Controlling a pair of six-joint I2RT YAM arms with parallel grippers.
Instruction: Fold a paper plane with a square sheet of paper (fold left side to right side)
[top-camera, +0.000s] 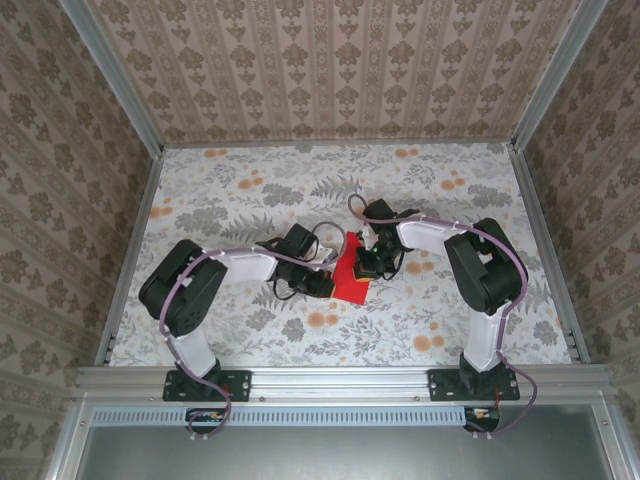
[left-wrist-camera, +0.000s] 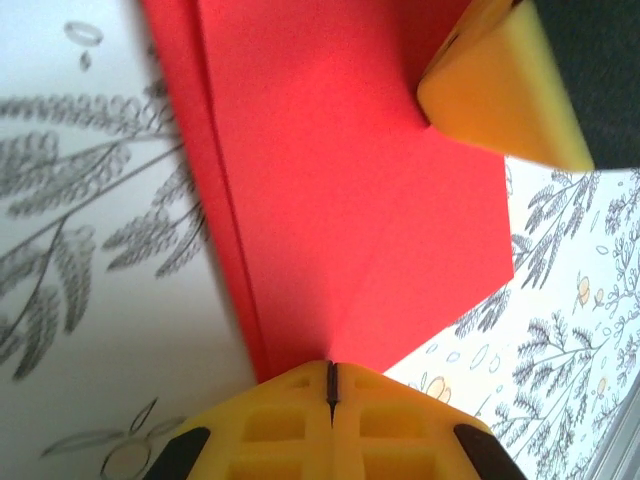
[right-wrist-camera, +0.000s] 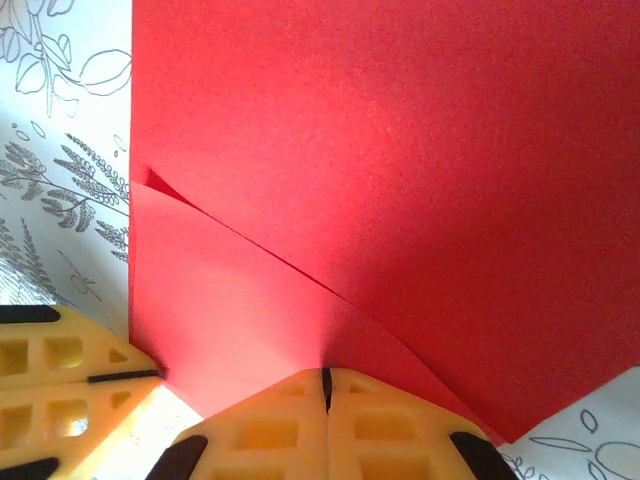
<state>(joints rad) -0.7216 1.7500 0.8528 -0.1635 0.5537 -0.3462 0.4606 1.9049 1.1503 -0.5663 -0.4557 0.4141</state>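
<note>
The red paper (top-camera: 350, 276) lies flat in the middle of the flowery bench (top-camera: 250, 200), right between the two arms. It has folds in it, and one flap lies on top of another layer. The left gripper (top-camera: 322, 284) is closed tight, with its tips at the left edge of the paper. The right gripper (top-camera: 372, 262) is closed tight too, with its tips down on the other side. I cannot tell if either one pinches the paper.

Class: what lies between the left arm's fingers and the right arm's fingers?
The folded red paper, reaching from the left fingers to the right fingers, as the left wrist view shows.
</note>
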